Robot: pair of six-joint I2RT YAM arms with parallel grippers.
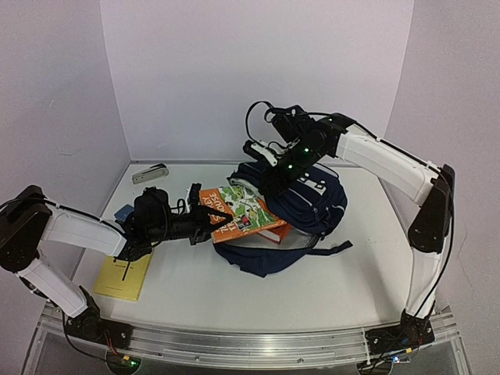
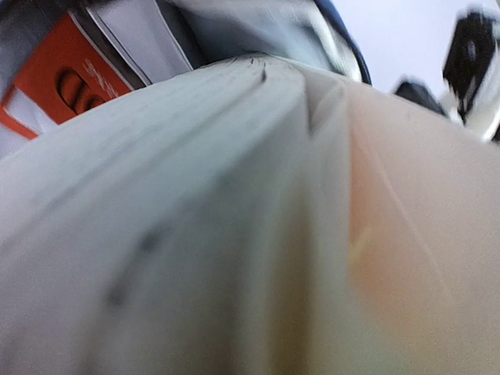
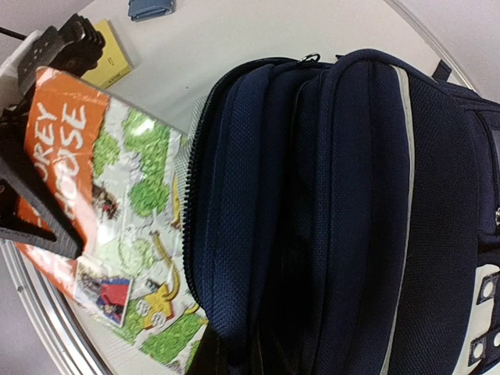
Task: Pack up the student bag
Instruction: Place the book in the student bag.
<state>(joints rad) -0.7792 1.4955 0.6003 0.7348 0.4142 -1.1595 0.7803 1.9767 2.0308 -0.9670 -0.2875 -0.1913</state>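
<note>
My left hand (image 1: 212,225) is grasping a book (image 1: 246,209) by its near edge. My two black fingers (image 3: 35,207) pinch the orange cover. My left wrist view is full of blurry, pale page edges, so I think the book sits deep in my grip. The far side of the book lies just beside the open edge of the bag (image 1: 312,199). The bag is dark blue and rests in the middle of the surface (image 1: 328,297).

My right hand (image 1: 269,178) is clenched tight at the top of the bag. I think it pinches the edge of the opening to hold it up, but I cannot see my fingers there.

To do this well, I should slide the book in flat and slow, one corner first. I should aim right at the gap beside the zip (image 3: 191,187). My right hand should lift the edge high so the book does not catch on it. I should let go only when the book is well inside.

On the cover I can read white letters, "OREY" and "OUSE". My hand hides how these words start. Green trees and little people are drawn under them. I cannot read any words on the bag.
</note>
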